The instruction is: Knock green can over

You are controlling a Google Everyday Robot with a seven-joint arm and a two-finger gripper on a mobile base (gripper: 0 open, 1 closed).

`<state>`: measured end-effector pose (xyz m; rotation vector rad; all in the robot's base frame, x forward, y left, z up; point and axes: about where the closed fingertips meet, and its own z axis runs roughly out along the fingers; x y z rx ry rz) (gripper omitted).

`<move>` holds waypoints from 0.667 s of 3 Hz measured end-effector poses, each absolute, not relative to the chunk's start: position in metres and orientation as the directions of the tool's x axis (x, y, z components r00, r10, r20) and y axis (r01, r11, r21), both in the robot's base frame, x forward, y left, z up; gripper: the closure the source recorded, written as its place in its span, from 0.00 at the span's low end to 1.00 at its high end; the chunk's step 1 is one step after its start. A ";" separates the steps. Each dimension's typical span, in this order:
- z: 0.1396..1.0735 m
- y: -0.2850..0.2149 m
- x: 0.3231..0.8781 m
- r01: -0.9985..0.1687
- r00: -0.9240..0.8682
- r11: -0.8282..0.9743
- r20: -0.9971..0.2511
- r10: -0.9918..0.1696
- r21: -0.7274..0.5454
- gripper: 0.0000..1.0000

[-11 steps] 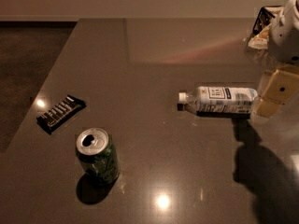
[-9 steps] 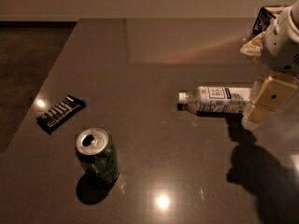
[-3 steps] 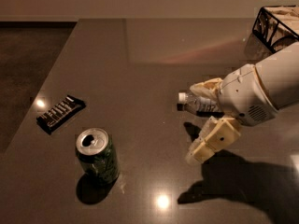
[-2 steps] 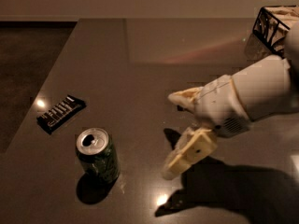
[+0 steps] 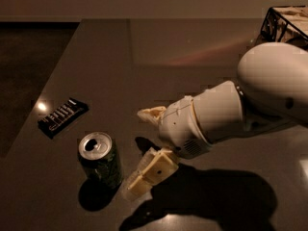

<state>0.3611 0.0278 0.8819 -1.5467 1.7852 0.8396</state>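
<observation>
The green can (image 5: 100, 160) stands upright on the dark table (image 5: 144, 57), near its front left, its silver top facing up. My gripper (image 5: 136, 153) is just to the right of the can, low over the table, with its jaws spread open and empty. The lower finger (image 5: 149, 173) lies close beside the can's right side; I cannot tell whether it touches. The upper finger (image 5: 153, 114) is farther back. The white arm (image 5: 226, 114) reaches in from the right.
A flat black snack bar (image 5: 62, 117) lies left of the can near the table's left edge. A wire basket (image 5: 284, 25) stands at the back right. The clear bottle is hidden behind my arm.
My arm has swept from the right side across the table to the left and down, covering the bottle. The gripper is now beside the can, which has not moved.
</observation>
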 end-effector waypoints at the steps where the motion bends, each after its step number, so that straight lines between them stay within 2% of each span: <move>1: 0.884 0.062 0.347 -0.995 -0.101 0.069 -0.829 -0.550 0.075 0.00; 2: 0.888 0.093 0.333 -0.997 -0.077 0.025 -0.850 -0.521 0.075 0.00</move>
